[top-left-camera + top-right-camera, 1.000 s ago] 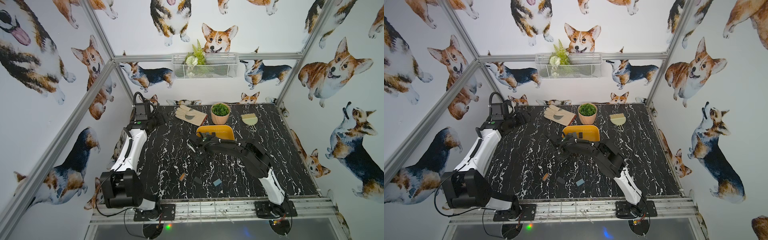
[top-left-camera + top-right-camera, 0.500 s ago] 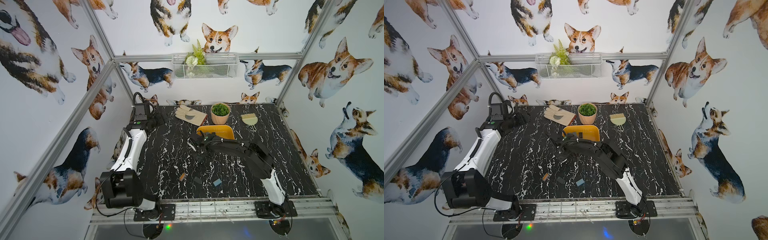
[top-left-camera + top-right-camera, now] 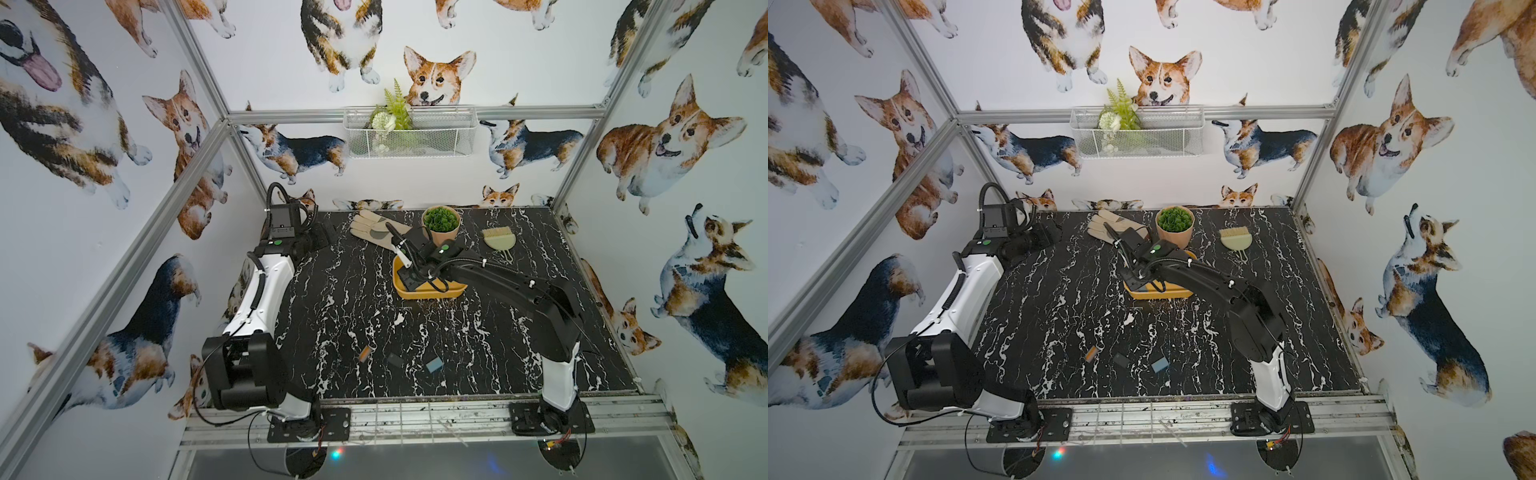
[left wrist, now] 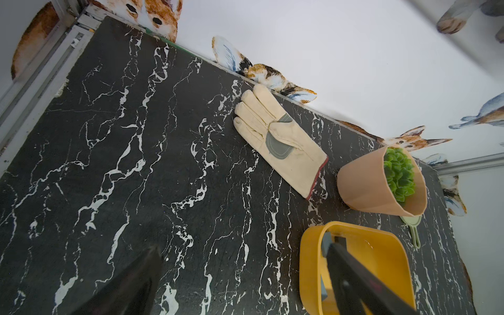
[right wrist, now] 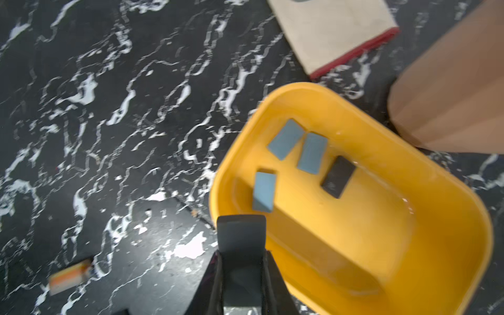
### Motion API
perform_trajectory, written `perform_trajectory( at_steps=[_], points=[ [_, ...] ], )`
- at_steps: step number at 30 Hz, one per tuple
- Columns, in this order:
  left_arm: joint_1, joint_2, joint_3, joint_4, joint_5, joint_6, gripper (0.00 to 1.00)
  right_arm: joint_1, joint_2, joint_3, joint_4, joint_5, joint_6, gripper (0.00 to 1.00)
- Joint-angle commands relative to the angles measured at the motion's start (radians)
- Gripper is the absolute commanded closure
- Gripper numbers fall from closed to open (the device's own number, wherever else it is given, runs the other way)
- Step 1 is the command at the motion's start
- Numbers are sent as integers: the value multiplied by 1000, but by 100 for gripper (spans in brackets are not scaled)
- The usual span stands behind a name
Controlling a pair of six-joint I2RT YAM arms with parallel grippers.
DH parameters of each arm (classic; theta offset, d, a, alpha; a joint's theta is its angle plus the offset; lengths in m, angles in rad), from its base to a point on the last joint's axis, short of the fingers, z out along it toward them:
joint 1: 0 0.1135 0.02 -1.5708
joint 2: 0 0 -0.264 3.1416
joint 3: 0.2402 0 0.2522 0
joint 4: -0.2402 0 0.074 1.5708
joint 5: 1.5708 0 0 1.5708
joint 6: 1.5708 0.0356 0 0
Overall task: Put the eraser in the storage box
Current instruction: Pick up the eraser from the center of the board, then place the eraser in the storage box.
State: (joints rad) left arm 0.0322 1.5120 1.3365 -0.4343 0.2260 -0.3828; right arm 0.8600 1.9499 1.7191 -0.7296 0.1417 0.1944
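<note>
Four erasers (image 5: 312,156) lie blurred in the storage box (image 5: 354,215), which the right arm (image 3: 498,278) half hides in both top views; three loose erasers (image 3: 434,363) sit near the table (image 3: 332,291) front. Right gripper (image 5: 241,222) hovers at the box rim, jaws closed, any catch unclear; left gripper (image 4: 242,242) gapes empty

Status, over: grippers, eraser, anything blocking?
Left gripper open. Right gripper shut above storage box. Four erasers inside; three blocks loose up front. Plant pot close behind box.
</note>
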Motion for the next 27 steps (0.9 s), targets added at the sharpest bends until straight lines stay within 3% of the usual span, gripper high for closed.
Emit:
perform_trajectory(
  at_steps=[1, 11, 27],
  points=[
    [3, 26, 35, 38, 25, -17, 4, -29, 4, -6, -38, -8, 5, 79],
    [2, 140, 136, 70, 85, -69, 4, -96, 109, 13, -30, -57, 18, 80],
    [-3, 351, 334, 18, 86, -77, 4, -178, 231, 77, -67, -104, 11, 80]
  ],
)
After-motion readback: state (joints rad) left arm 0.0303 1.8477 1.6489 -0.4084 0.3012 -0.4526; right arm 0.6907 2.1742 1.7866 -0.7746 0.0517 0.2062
